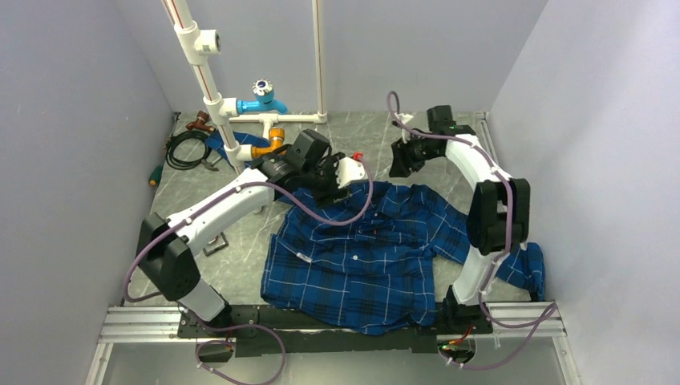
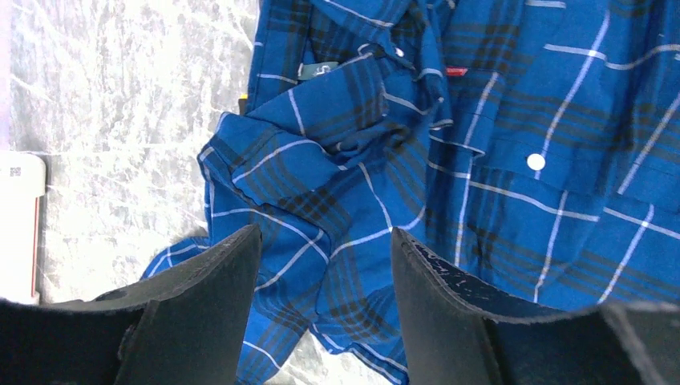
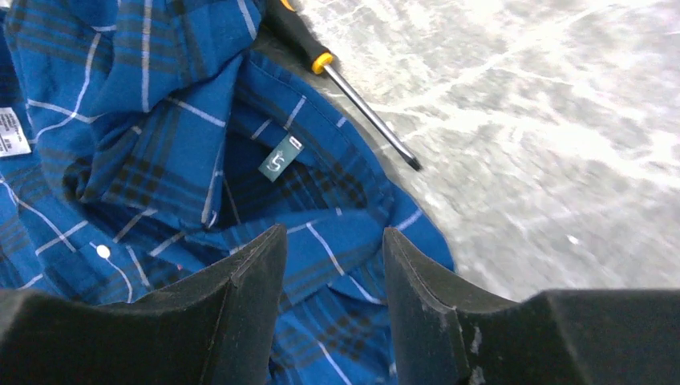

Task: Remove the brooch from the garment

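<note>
Status on my left end effector point(image 2: 325, 237): parted about halfway, holding nothing, hanging over rumpled plaid near the collar point(image 2: 337, 104). Right end effector point(image 3: 333, 234) is the same – parted, holding nothing, hovering over the collar's inner band just below the size label point(image 3: 281, 158).

Both are working the far end of the garment point(image 1: 369, 257), which lies spread and creased on the counter point(image 3: 561, 160). A screwdriver point(image 3: 365, 112) lies against the collar edge, its handle partly under the cloth.

Brooch: not visible in any view. I see a white button point(image 2: 536, 161), a red tag point(image 2: 456, 70) and a white label point(image 3: 10, 132), but no bronze disc. My guess is it's under a fold near the collar or chest, so the folds need opening first.

Handling, as I judge it:
- The brooch should be small, rigid and light, and probably slick on its face, so I'd pinch it across the rim.
- The shirt is soft and will tent up with any pull.
- One end effector should press the fabric down beside the brooch while the other lifts.
- Tugging hard risks snagging the weave on the pin.
</note>
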Controlling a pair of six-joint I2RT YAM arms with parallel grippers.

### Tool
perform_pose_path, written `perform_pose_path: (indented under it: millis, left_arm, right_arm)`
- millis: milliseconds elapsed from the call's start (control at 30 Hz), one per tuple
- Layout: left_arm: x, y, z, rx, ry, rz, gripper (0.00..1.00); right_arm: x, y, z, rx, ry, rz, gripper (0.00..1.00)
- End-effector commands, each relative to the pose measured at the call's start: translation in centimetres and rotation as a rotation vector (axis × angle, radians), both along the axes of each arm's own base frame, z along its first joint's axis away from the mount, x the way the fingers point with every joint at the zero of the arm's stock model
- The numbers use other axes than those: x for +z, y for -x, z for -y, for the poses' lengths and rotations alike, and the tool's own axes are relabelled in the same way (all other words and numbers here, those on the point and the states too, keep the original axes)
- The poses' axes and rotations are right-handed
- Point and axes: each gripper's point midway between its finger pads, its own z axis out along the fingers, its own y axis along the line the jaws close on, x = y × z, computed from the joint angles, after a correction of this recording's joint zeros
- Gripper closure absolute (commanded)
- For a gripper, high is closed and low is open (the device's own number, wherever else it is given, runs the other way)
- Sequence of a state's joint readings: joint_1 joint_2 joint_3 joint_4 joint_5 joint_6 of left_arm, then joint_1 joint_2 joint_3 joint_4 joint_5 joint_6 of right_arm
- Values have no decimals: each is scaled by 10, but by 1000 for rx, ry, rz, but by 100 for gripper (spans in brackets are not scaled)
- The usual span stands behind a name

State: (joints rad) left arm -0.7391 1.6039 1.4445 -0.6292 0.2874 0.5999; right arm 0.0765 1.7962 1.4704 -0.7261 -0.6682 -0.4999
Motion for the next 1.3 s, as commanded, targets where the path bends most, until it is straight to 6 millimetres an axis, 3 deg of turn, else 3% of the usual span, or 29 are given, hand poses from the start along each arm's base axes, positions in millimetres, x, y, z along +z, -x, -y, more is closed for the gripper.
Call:
perform_pose_path:
  millis: [0, 200, 500, 733, 800, 967, 1067, 1267]
  left_arm:
    - [16, 14, 1, -60, 70, 37, 34]
    - [10, 17, -7, -38, 52, 27, 34]
    - [8, 18, -7, -39, 52, 23, 34]
    - [1, 6, -6, 3, 13, 4, 34]
    - [2, 5, -4, 9, 20, 1, 35]
    - [3, 3, 0, 8, 31, 2, 35]
    - [-1, 1, -2, 20, 22, 6, 35]
    - [-2, -21, -5, 100, 2, 56, 33]
  right_arm:
    - [-25, -11, -15, 6, -4, -70, 50]
    - [-56, -12, -21, 25, 49, -102, 51]
    - [-79, -16, -18, -8, 100, -128, 51]
    - [-93, 0, -24, 26, 104, -168, 62]
    - [-94, 2, -24, 26, 106, -170, 69]
    - [-84, 1, -24, 35, 106, -154, 100]
    - [-69, -10, -23, 12, 110, -101, 100]
    - [-25, -51, -15, -103, 73, 73, 100]
